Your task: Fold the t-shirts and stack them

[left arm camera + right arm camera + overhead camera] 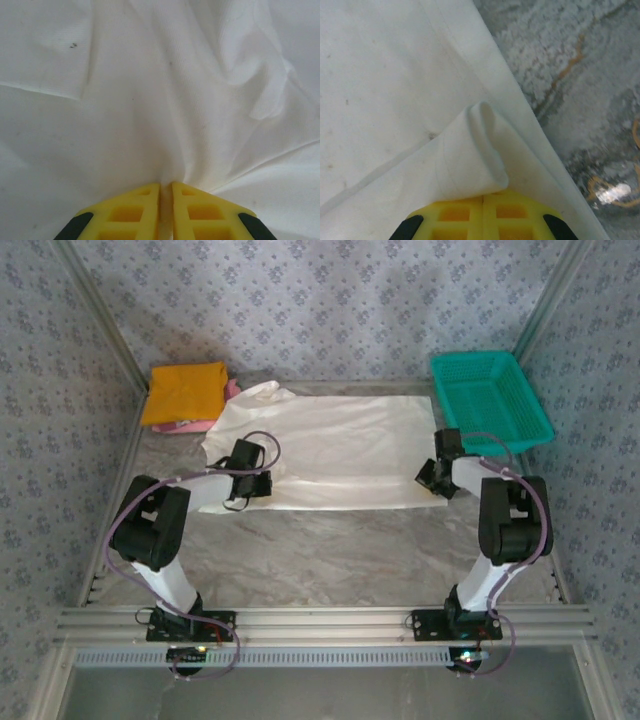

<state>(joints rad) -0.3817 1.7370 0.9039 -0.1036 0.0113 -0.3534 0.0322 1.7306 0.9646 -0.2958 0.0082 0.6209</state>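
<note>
As jaws pinch, one white t-shirt [340, 445] (spread), one orange shirt [185, 392]

Both arms reached forward, elbows bent.
The left gripper [166, 189] and right gripper [483, 197] each had yellow fingers [130, 212] pressed together, pinching the white t-shirt [150, 100].

Three shirts: one white t-shirt [340, 445], one orange shirt [185, 390], one pink shirt [198, 426]. One teal basket [492, 400]. Two pincers: left pincer [166, 189], right pincer [483, 197].
</note>
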